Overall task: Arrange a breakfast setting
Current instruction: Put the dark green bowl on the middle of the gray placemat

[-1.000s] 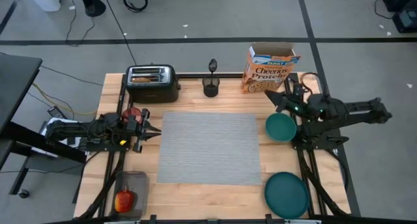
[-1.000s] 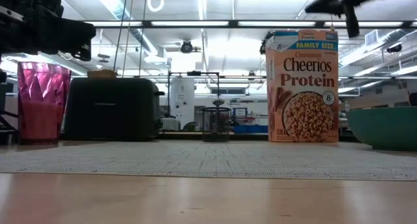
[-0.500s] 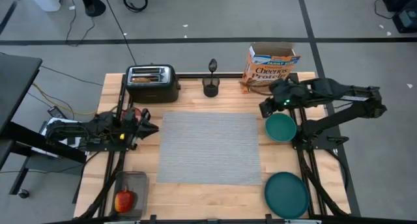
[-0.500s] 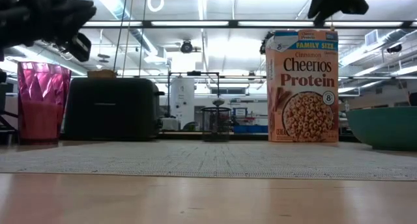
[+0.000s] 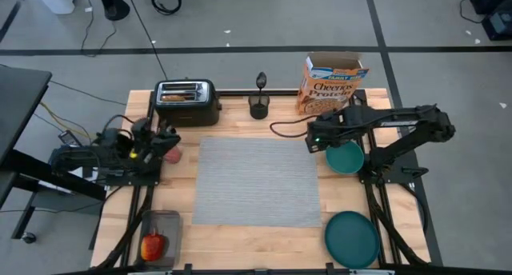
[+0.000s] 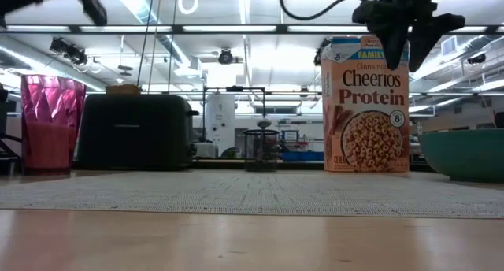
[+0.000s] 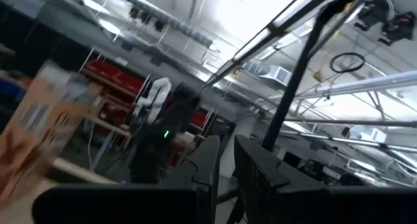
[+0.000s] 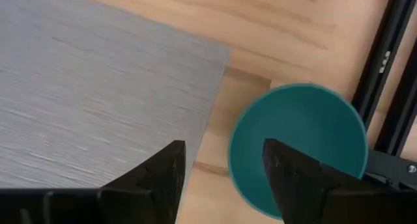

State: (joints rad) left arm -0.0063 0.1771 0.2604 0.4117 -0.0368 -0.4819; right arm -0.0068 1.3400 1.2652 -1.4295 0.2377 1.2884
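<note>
The grey placemat (image 5: 256,181) lies flat mid-table. A teal bowl (image 5: 346,157) stands right of it, and a teal plate (image 5: 352,239) sits at the near right. The Cheerios box (image 5: 332,83) stands at the far edge. Toast (image 5: 180,91) sits in the toaster's slots, and a spoon (image 5: 261,81) stands in a small black cup. The pink cup (image 5: 170,153) is at the left. The apple (image 5: 152,245) lies on a small tray at the near left. My right gripper (image 8: 221,178) hovers open, pointing down, between mat and bowl. My left gripper (image 7: 225,178) is shut, raised above the pink cup and tipped upward.
The black toaster (image 5: 187,101) and the small black mesh cup (image 5: 258,107) stand along the far edge. Black frame rails (image 5: 376,203) run down both table sides. The apple's tray (image 5: 164,225) sits at the near left corner.
My right gripper has come down from near the Cheerios box toward the placemat's far right corner. It has tipped over to point down and has opened. My left gripper has risen above the pink cup, tipped upward and rolled.
</note>
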